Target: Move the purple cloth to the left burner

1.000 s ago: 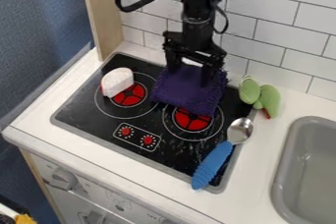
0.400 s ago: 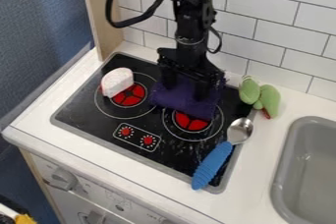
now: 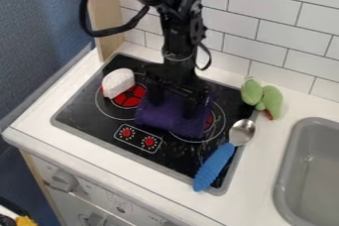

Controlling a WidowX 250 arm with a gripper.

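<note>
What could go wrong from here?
White object sits partly on the left burner; the purple cloth could knock it or drape over it. Cloth overlaps the right burner, so stopping short might leave it between the two. Grip at the tool is unclear; it may slip.

On the stovetop, I am seeing the toy food sitting at the left burner's 11 o'clock, the control panel lying at its 6, and the cloth partly covering the right burner at its 4. The spoon is lying across the stovetop's edge, the plush toy resting at its 1 o'clock, the sink sitting at its 3.
</note>
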